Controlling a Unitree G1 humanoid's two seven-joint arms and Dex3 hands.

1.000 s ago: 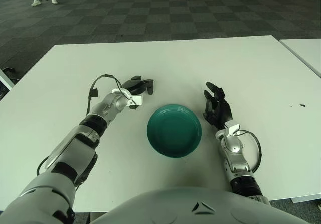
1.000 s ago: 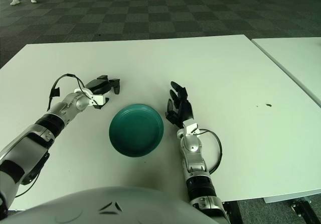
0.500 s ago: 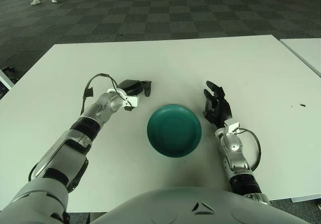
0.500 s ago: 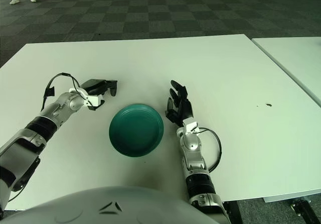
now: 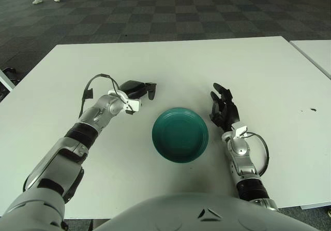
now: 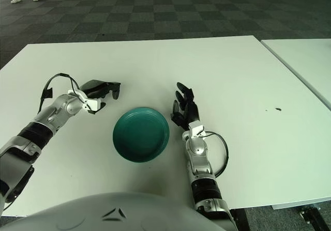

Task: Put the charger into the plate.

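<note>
The left hand point(image 5: 138, 89) is over the white table point(image 5: 170, 60), just left of the one green plate point(image 5: 180, 135); its fingers look nearly closed and hold nothing. I see no charger anywhere, so the hand must first find it before any grasp. The right hand point(image 5: 223, 110), fingers apart, is beside the plate on its right

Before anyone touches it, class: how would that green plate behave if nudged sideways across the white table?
The green plate looks rigid, so it should probably slide whole. Its low, wide shape suggests it is unlikely to tip. The white table appears smooth, so it may skid easily.
</note>
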